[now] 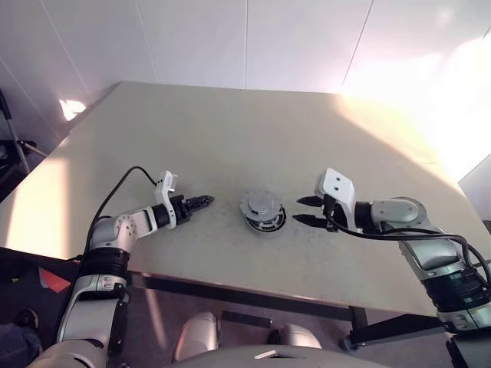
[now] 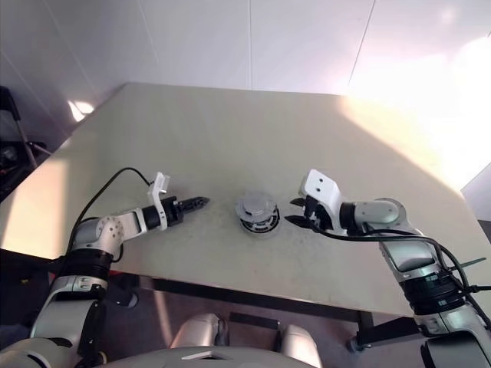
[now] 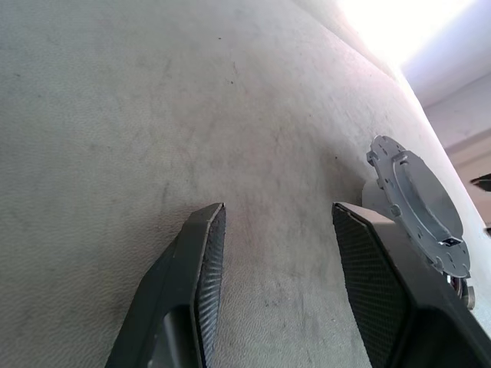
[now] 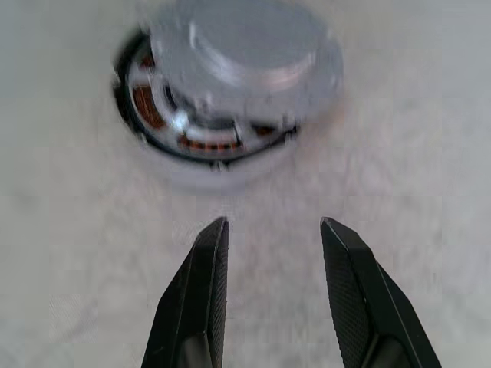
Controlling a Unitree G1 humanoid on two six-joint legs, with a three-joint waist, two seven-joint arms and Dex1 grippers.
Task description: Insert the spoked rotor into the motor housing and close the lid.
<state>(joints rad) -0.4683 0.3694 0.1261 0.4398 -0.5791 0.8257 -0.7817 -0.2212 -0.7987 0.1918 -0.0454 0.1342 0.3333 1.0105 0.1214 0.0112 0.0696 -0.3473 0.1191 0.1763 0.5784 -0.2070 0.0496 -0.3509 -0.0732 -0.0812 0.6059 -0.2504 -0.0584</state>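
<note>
Head view: the lid [image 1: 261, 205] sits tilted on the motor housing [image 1: 266, 221] on the tabletop [image 1: 230, 138], between my left claw [image 1: 201, 202] and right claw [image 1: 308, 210]. Left wrist view: my claw gapes empty, lid beside it. Right wrist view: my claw gapes empty, housing just ahead.

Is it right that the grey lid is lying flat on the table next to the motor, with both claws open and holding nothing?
Not quite. The lid isn't on the table; it sits on top of the motor housing, as the right wrist view shows. The rest holds: the left gripper and right gripper are open and empty.
</note>
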